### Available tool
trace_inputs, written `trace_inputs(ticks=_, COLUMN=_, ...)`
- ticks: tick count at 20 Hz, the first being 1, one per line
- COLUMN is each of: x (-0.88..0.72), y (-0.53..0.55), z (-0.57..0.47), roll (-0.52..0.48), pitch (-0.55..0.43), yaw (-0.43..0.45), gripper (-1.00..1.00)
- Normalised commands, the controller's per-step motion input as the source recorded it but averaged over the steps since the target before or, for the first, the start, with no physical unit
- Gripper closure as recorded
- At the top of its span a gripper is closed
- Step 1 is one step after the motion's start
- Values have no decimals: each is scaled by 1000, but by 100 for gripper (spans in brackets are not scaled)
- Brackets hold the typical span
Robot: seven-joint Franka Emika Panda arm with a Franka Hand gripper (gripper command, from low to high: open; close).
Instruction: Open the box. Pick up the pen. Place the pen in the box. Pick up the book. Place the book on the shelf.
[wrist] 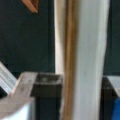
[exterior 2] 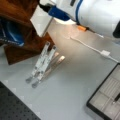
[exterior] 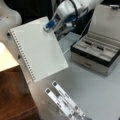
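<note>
The white spiral-bound book hangs tilted in the air, and my gripper is shut on its upper right edge. In a front view the book hangs right beside the upper part of the dark brown shelf, with the blue fingers on it. The wrist view shows the book's pale edge running upright between the dark pads. The shelf's pale top lies to the left of the book. The box stands open with its lid up, and the slim black pen lies in a beige compartment.
Perforated metal strips lie on the grey table in front of the shelf, and they also show in a front view as metal strips. A white cable with a plug crosses the table. The open box's corner sits at a front view's bottom right.
</note>
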Motion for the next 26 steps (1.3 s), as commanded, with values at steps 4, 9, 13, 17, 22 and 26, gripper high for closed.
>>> trace_inputs(ticks=4, x=-391, y=-343, z=65, roll=158, pitch=-10, yaw=4, gripper=100)
trace_inputs(ticks=9, x=-489, y=-367, z=79, roll=141, pitch=-24, yaw=66, gripper=100)
trace_inputs(ticks=13, x=-464, y=-279, z=78, roll=131, pitch=-39, yaw=153, gripper=100)
trace_inputs(ticks=17, x=-464, y=-307, z=40, roll=116, pitch=-43, yaw=223, gripper=100)
trace_inputs(ticks=22, x=-470, y=-374, z=-5, roll=70, pitch=-50, yaw=277, gripper=100)
trace_inputs(ticks=26, x=-376, y=-279, z=19, roll=27, pitch=-54, yaw=290, gripper=100)
